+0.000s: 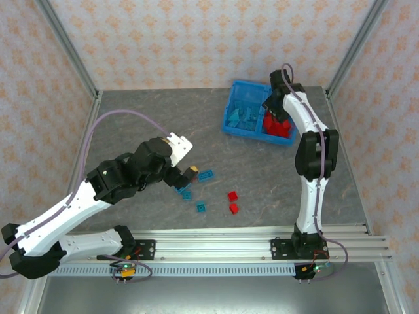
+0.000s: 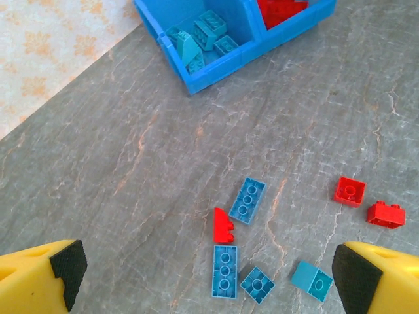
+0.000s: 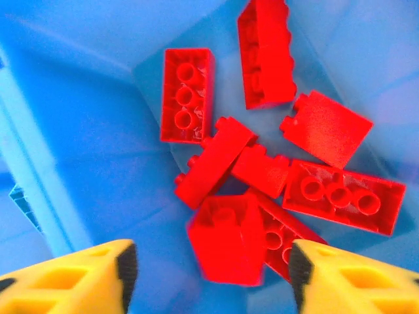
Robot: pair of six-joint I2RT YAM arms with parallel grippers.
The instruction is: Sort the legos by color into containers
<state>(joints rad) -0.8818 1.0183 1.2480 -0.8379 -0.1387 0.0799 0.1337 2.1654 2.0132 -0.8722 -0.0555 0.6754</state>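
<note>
Under the right tool (image 3: 211, 268), its jaws parted, red legos (image 3: 226, 239) lie heaped in the bin (image 3: 78, 131)

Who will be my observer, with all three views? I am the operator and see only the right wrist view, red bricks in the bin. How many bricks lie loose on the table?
Observer: Seven lie on the table: four teal legos and three red legos.
Operator: Where is the left gripper?
Observer: The left gripper hangs open above that cluster, holding nothing.
Operator: What is in the other compartment?
Observer: The neighbouring compartment holds teal bricks.
</note>
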